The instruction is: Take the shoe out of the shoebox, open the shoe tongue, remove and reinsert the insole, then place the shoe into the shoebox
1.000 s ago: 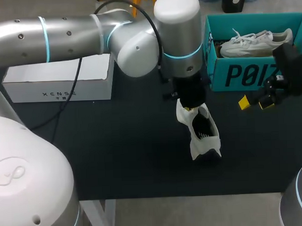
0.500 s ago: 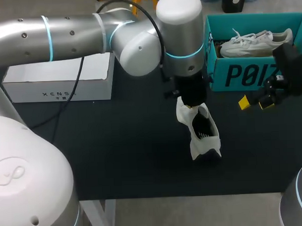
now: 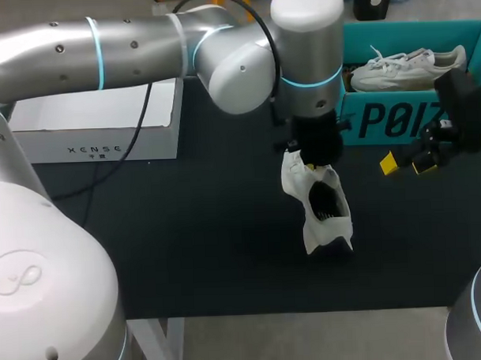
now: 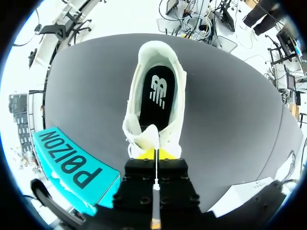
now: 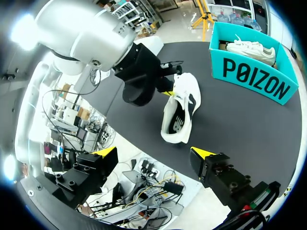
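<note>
One shoe (image 3: 319, 205) — tongue pinched in left claw (image 4: 155, 154), right claw (image 5: 154, 153) apart

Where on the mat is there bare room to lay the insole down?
Widest bare mat: between the white box, the white shoe and the front edge. A smaller patch lies in front of the teal shoebox, under the open right tool. Crowded: around the left tool gripping the shoe.
</note>
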Robot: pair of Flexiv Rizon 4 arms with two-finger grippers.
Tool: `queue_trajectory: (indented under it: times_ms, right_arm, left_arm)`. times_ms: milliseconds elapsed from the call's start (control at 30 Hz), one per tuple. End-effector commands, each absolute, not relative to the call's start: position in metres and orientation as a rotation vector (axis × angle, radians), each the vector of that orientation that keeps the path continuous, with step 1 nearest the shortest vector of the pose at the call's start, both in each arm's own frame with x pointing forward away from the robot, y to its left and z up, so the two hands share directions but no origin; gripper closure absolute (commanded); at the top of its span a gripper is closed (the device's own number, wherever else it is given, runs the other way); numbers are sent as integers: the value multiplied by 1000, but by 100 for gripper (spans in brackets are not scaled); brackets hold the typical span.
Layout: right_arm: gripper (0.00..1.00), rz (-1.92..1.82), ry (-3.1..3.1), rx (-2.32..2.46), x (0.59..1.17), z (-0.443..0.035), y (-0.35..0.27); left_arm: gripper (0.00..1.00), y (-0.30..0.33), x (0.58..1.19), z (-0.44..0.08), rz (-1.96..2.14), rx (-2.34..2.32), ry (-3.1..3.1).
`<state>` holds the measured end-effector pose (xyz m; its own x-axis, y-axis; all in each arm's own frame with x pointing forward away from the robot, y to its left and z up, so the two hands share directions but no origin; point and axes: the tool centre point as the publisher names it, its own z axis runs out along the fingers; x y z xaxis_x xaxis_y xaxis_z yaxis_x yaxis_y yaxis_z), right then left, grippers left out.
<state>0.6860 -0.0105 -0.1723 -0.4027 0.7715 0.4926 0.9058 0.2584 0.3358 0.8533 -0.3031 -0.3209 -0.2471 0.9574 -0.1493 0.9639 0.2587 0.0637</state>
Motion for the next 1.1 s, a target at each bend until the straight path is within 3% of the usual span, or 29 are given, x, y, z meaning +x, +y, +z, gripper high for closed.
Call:
queue_trajectory:
  times_ms: [33, 300, 700, 1100]
  right_arm:
    - [0, -854, -2301, -1569, 686, -173, -10]
    - [0, -854, -2301, -1569, 686, -173, -10]
    - [0, -854, -2301, -1569, 686, -173, -10]
    - [0, -854, -2301, -1569, 686, -173, -10]
  left_arm:
    - [100, -295, 845, -323, -74, 1814, 2364]
    - [100, -307, 843, -335, -98, 1846, 2367]
    - [100, -295, 857, -308, -46, 1784, 2344]
    - [100, -315, 863, -335, -58, 1846, 2350]
